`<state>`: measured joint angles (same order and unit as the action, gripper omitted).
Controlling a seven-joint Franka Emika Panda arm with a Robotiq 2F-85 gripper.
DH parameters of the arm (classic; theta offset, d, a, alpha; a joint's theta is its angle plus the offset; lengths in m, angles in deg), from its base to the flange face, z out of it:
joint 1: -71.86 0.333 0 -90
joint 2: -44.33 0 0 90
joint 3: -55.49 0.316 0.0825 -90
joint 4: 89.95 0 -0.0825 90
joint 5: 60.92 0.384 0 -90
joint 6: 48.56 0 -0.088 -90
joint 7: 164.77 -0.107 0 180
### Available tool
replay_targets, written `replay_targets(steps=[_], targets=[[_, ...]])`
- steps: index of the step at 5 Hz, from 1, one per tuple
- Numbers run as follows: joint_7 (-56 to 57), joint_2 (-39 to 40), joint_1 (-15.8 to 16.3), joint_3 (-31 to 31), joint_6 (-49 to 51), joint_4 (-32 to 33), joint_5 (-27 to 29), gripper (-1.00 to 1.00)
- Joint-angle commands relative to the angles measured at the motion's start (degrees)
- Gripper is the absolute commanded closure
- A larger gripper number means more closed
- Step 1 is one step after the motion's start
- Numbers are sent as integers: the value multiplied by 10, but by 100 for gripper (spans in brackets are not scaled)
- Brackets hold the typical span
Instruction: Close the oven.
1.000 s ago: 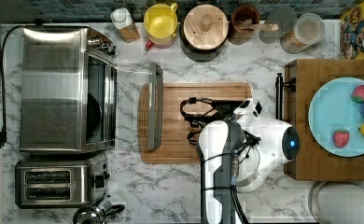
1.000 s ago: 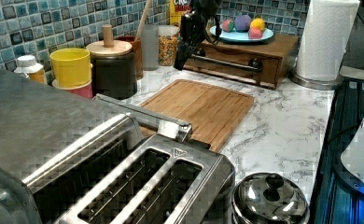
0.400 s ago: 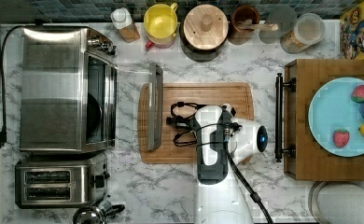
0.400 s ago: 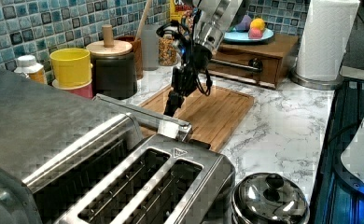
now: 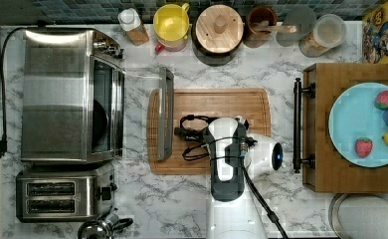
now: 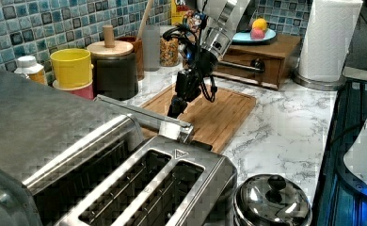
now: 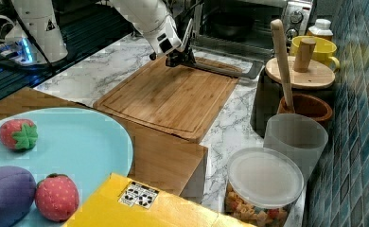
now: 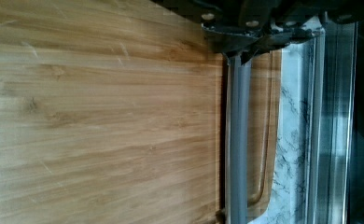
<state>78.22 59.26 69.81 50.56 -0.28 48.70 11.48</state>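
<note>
The oven (image 5: 70, 94) stands at the top view's left on the marble counter (image 5: 147, 199), its long side running up and down the top view, its mouth facing the top view's right. Its glass door (image 5: 140, 117) hangs fully open, lying flat, and the long steel bar handle (image 5: 165, 113) at the door's outer edge runs parallel to the oven front, overlapping the near edge of the wooden cutting board (image 5: 222, 107). The dark interior holds a round dark pan (image 5: 100, 119). The gripper (image 5: 178, 133) sits low over the board just beside the handle; in the wrist view the handle (image 8: 237, 140) runs straight out from under the black fingers, which are pressed nearly together. A two-slot toaster (image 5: 62, 193) stands just beside the oven, with a small lidded steel pot (image 6: 271, 200) near it. Along the tiled wall stand a yellow mug (image 5: 171, 22), a dark canister with a wooden lid (image 5: 219, 30), a brown crock holding a wooden spoon (image 5: 261, 25) and a clear jar (image 5: 326, 34). At the top view's right a wooden box (image 5: 321, 169) carries a blue plate (image 5: 351, 124) of toy fruit, well apart from the oven.
</note>
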Motion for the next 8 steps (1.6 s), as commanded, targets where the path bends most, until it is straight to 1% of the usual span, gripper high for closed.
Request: replay_targets(steps=[1, 2, 3, 4, 5, 6, 7, 8], targets=[[-6, 29, 34, 42, -9, -118, 52, 100], [11, 3, 37, 56, -15, -109, 94, 100], [22, -19, 33, 70, -39, -99, 130, 100], [-48, 22, 38, 71, -18, -138, 53, 100], [-72, 36, 33, 79, -1, -152, 34, 100], [-100, 38, 38, 89, 25, -169, 21, 100], [-134, 11, 46, 104, 27, -171, 11, 100], [-184, -19, 49, 120, 49, -187, -29, 100]])
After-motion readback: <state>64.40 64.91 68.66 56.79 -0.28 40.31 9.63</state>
